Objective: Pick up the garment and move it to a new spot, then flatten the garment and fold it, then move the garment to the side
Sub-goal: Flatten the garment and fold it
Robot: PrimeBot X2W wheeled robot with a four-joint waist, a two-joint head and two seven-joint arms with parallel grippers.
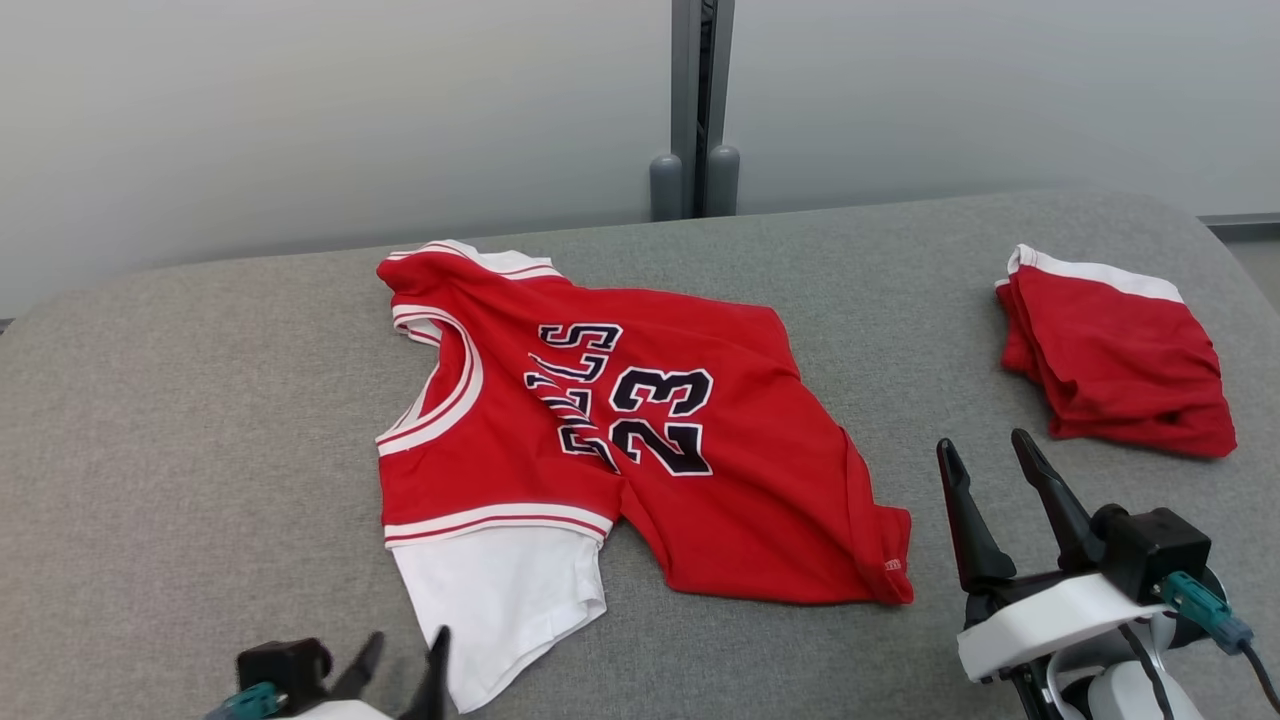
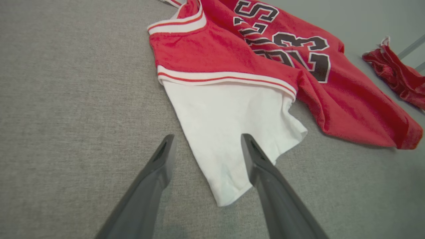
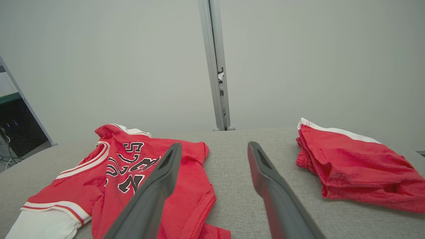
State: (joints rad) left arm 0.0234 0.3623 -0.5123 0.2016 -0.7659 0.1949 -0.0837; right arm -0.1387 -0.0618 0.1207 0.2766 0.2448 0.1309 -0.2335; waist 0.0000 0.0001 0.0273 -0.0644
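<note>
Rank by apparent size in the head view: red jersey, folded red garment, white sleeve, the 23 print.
1. red jersey, clearly largest.
2-3. folded red garment and white sleeve look about alike; the sleeve is nearer the camera, so unranked.
4. 23 print, smallest.

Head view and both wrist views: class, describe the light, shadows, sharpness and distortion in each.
Head view: soft even light, no glare, jersey sharp. Left wrist view: thin shadow under the jersey's hem; fingers loom large, slightly soft. Right wrist view: wide-angle stretch, the post leans, shorts sharp.
</note>
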